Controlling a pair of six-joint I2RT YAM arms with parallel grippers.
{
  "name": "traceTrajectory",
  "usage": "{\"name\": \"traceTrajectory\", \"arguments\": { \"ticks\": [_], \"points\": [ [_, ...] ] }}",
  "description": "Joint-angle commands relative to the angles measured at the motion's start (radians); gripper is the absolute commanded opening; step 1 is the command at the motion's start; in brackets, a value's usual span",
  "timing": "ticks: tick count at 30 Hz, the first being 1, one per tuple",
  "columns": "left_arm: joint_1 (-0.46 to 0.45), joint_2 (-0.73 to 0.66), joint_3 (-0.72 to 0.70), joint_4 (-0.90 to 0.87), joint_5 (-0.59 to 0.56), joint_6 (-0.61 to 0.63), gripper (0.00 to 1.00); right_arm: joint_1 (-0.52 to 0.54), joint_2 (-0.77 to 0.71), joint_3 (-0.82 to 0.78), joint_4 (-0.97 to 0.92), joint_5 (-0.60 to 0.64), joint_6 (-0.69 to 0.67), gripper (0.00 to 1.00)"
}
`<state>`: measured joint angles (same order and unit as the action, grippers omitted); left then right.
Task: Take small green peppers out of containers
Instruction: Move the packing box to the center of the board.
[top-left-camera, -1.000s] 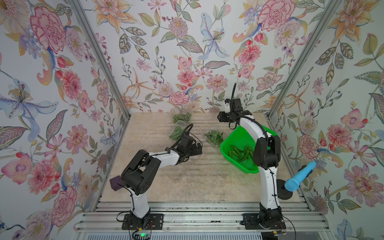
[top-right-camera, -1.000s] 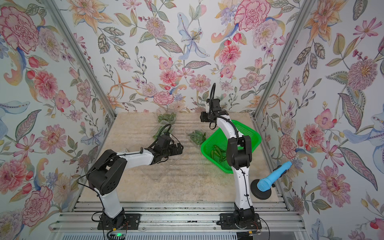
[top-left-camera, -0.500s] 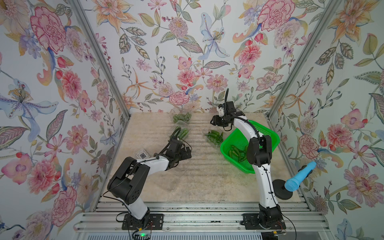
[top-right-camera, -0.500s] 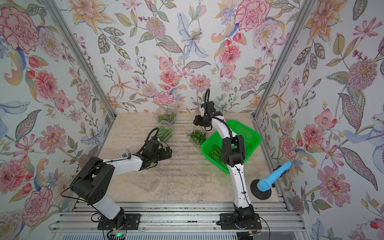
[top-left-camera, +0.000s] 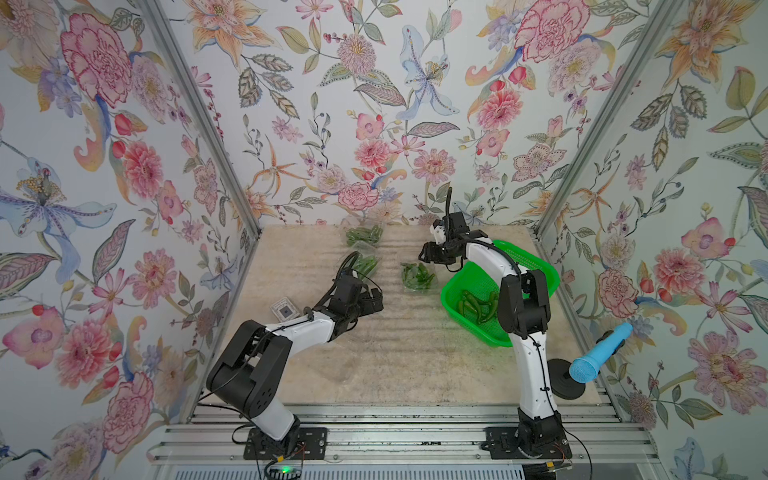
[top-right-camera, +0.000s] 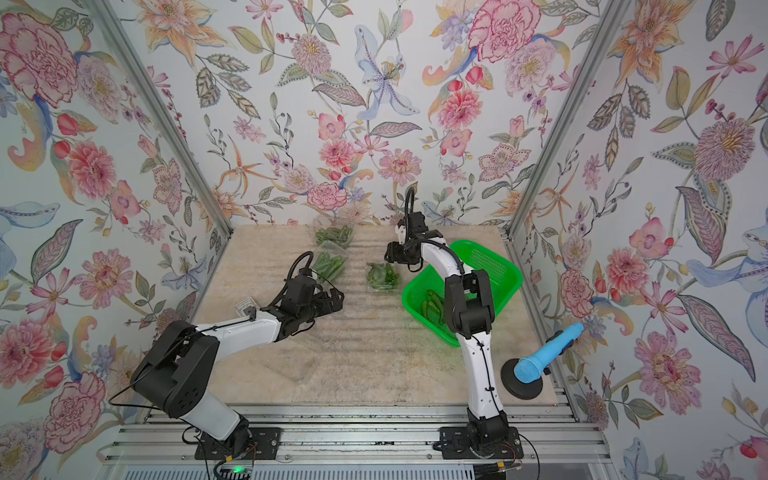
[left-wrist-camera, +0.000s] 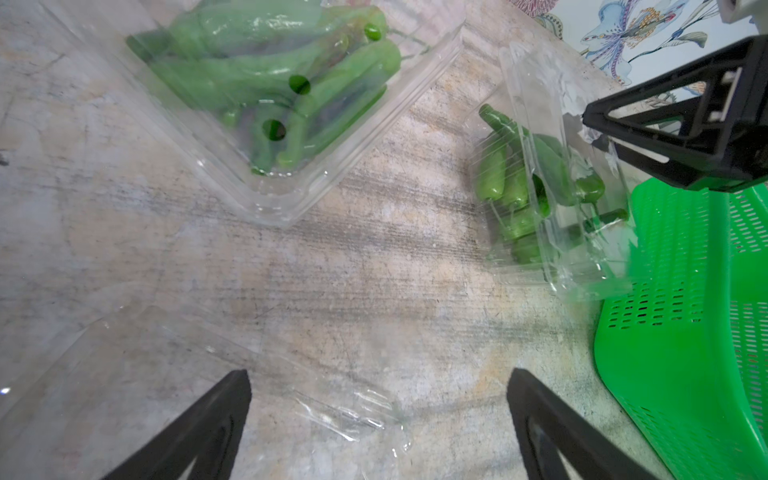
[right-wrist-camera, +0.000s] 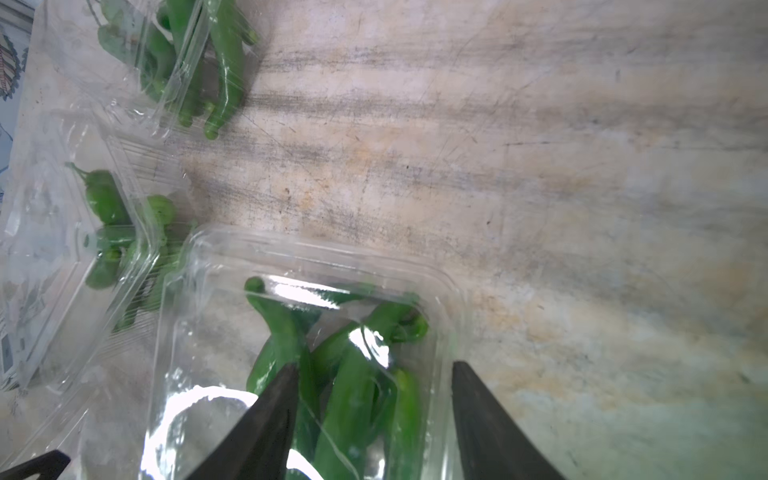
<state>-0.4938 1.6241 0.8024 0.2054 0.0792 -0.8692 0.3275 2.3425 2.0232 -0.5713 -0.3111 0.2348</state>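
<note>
The left gripper (top-left-camera: 376, 300) is wide open and holds nothing; it hangs low over the table (top-left-camera: 415, 374), near the middle. In the left wrist view an empty box (left-wrist-camera: 166, 353) of clear plastic lies flat, close by its fingers. The right gripper (right-wrist-camera: 374, 365) has its jaws apart too, and I cannot see it gripping anything. It is right over a clear box (right-wrist-camera: 444, 299) with peppers (right-wrist-camera: 353, 374) in it; one finger is above the peppers and the other is just past the box wall. This box sits just beside the green basket (top-left-camera: 532, 259); some peppers lie in the basket. Two more boxes with peppers sit on the table; one (top-left-camera: 365, 264) is just past the left gripper, and one (top-left-camera: 365, 236) is farther back, near the flowery wall.
</note>
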Motion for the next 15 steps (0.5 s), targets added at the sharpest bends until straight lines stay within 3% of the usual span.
{"name": "traceTrajectory", "arguments": {
  "ticks": [1,7,15],
  "points": [
    [0.008,0.036,0.03,0.057,0.005,-0.045,1.0,0.046,-0.045,-0.062,-0.041,-0.017,-0.032,0.61],
    [0.007,0.057,0.043,0.056,-0.003,-0.06,1.0,0.083,-0.06,-0.096,-0.036,-0.042,-0.087,0.6],
    [0.023,-0.012,-0.009,0.035,-0.045,-0.062,1.0,0.1,-0.139,-0.232,-0.038,-0.169,-0.183,0.58]
  ]
}}
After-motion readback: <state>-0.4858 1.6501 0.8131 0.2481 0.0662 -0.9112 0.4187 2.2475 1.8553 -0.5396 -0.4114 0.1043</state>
